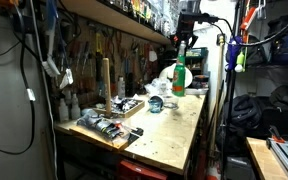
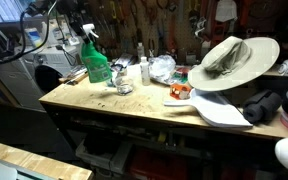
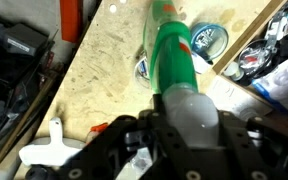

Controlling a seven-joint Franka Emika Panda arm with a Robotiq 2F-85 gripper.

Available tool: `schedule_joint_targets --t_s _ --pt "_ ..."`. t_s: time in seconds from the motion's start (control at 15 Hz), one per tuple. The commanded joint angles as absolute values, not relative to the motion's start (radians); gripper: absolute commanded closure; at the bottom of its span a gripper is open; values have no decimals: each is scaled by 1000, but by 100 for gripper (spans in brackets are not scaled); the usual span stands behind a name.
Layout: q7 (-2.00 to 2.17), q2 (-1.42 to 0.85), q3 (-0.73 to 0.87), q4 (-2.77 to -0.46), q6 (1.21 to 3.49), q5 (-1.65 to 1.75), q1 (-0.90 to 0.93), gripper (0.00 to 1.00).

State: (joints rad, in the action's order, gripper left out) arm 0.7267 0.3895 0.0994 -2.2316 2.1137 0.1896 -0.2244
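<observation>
Well, the gripper (image 3: 184, 115) grips the green bottle (image 3: 172, 50) by its top; grasp looks done, any lift off the workbench (image 3: 99, 70) unclear.

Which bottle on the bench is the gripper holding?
The green bottle, taken at its white top by the gripper. The small white bottle stands apart on the bench, untouched.

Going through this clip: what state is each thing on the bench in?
green bottle: upright, held at its top; whether its base touches the bench, cannot tell
gripper: shut on the green bottle
hat: crown up, tilted
white dustpan: lying flat
bluish cup: standing beside the bottle
</observation>
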Motion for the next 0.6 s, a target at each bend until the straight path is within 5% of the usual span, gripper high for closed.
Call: schedule_joint_targets --t_s 0.0,0.47,0.53 --pt "684 409 81 -2254 2131 176 -238 62" --pt "628 445 76 -2300 2164 168 -236 62" --pt "600 458 79 -2309 2164 154 -222 87"
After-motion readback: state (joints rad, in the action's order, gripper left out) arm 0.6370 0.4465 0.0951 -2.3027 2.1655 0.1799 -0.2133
